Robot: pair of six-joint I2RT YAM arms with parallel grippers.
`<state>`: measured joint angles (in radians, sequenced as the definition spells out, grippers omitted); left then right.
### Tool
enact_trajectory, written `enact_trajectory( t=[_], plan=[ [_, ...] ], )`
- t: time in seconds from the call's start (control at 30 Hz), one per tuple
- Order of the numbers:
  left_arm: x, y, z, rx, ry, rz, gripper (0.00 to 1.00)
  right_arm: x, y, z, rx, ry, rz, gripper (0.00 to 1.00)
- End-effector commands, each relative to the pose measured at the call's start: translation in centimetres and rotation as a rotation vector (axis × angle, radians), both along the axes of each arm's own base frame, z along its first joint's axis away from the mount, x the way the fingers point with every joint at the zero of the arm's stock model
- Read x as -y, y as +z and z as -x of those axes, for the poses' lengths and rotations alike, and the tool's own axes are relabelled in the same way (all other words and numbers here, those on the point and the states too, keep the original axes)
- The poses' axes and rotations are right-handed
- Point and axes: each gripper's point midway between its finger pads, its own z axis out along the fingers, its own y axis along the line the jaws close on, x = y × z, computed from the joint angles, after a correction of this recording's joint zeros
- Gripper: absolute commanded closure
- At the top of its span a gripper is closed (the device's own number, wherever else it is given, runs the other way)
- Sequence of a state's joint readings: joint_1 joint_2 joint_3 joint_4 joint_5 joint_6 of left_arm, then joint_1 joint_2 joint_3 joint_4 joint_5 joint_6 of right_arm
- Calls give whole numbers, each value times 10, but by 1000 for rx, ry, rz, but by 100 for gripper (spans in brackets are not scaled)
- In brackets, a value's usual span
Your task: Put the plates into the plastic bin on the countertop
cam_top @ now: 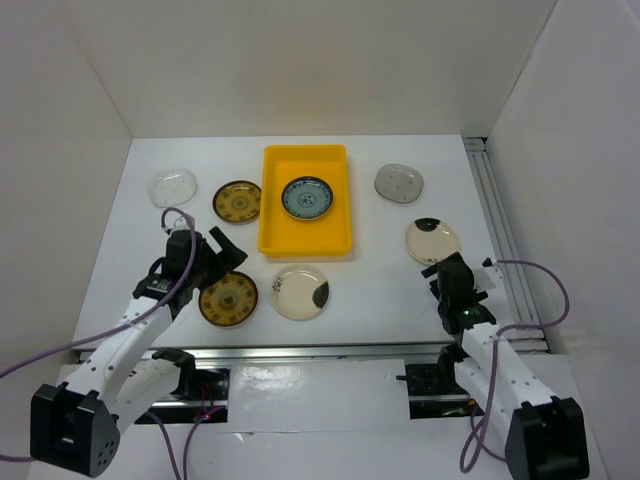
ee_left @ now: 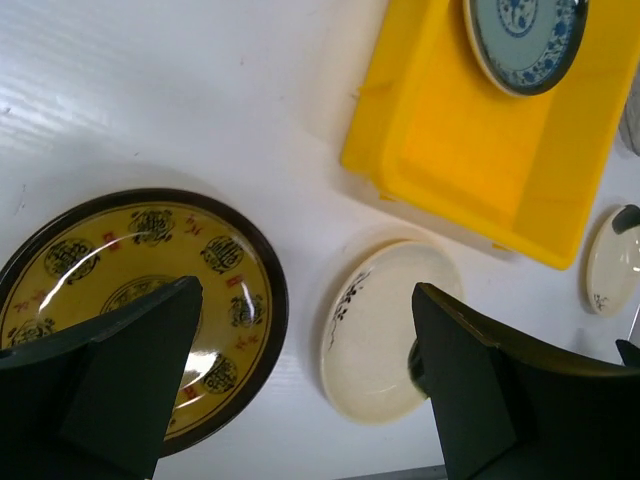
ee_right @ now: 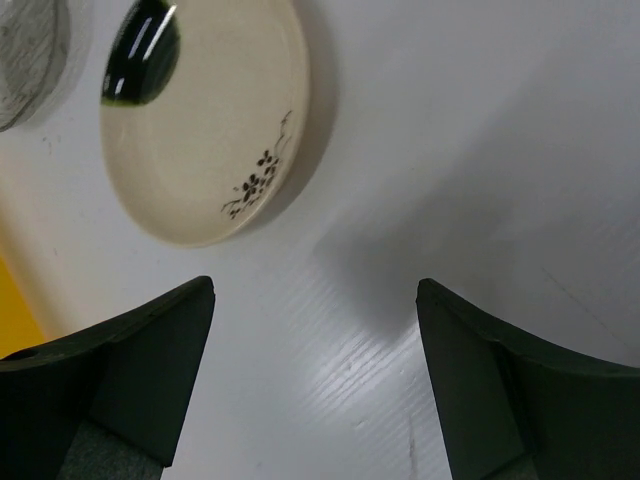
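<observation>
The yellow plastic bin [cam_top: 300, 238] stands mid-countertop with a blue patterned plate [cam_top: 307, 197] inside it. Around it lie a clear plate [cam_top: 172, 187], two gold-brown plates [cam_top: 237, 201] [cam_top: 229, 299], a cream plate with a black patch [cam_top: 300, 291], a grey plate [cam_top: 399, 183] and another cream plate [cam_top: 432, 240]. My left gripper [ee_left: 308, 290] is open, hovering over the gap between the near gold-brown plate [ee_left: 140, 260] and the cream plate [ee_left: 385, 330]. My right gripper [ee_right: 316, 288] is open over bare countertop, just short of the right cream plate [ee_right: 210, 120].
White walls close in the countertop on the left, back and right. A metal rail [cam_top: 500, 230] runs along the right side and another along the front edge [cam_top: 300, 350]. Purple cables loop off both arms.
</observation>
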<state>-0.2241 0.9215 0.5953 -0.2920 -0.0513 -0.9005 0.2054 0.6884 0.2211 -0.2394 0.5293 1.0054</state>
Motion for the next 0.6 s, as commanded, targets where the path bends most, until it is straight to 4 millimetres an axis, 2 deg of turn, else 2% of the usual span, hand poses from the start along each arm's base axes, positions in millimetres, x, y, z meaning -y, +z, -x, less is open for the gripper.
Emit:
enact_trajectory(
  t=[0.0,0.07,0.1,0.13,0.17,0.2,0.3,0.37,0.47,0.53,0.57],
  plan=[
    [-1,7,3,61,18,39,0,2,6,-27,101,32,-47,11],
    [-1,5,7,61,12,50,0,3,4,-35,113,64,-74,11],
    [-1,5,8,66,18,58,0,16,-11,-34,56,25,-84,11],
    [0,-3,13,46,7,63,0,19,-13,-39,43,25,-96,11],
    [2,0,13,55,0,70,0,19,-12,-45,47,54,-108,14],
    [1,-2,15,57,0,71,0,26,-25,-45,5,29,-125,14],
    [-1,-8,23,36,-5,59,0,31,-34,-49,-16,37,-144,16],
    [-5,0,23,55,16,46,0,33,-37,-52,-34,33,-154,17],
    [-10,7,28,60,26,27,0,32,-45,-54,-68,48,-175,23],
    [-13,15,29,66,29,14,0,33,-47,-57,-85,48,-189,32],
    [-15,13,31,54,36,6,0,34,-48,-56,-88,53,-182,34]
  ],
)
